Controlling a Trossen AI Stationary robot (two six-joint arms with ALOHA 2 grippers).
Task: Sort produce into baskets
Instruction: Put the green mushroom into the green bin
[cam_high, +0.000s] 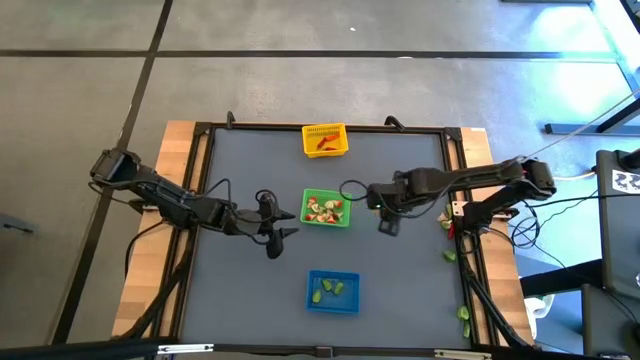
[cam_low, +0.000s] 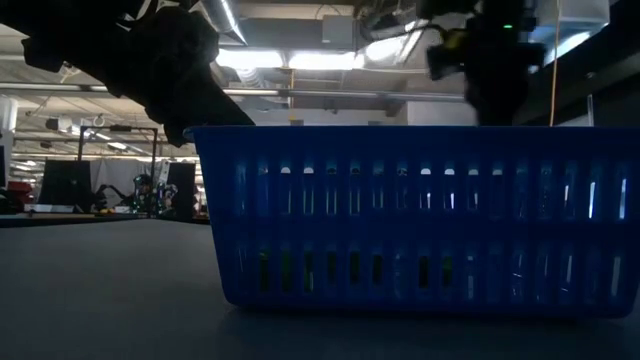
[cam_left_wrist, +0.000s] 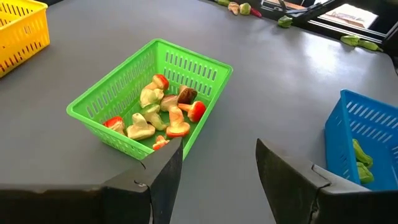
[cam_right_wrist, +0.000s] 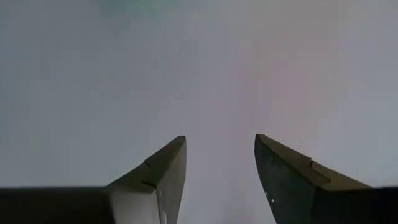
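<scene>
Produce (cam_high: 324, 209) fills the green basket (cam_high: 326, 208) at the table's (cam_high: 250, 300) middle, and I see my left gripper (cam_high: 277, 230) just beside it, fingers wide and empty, my right gripper (cam_high: 388, 222) spread empty on its other side.

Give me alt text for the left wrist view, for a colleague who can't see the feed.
A green square plastic mesh basket sits on the dark grey table, holding a pile of small red, orange-red and pale green toy produce pieces. The left gripper is open and empty in front of it. A yellow mesh basket and a blue mesh basket show at the edges.
</scene>
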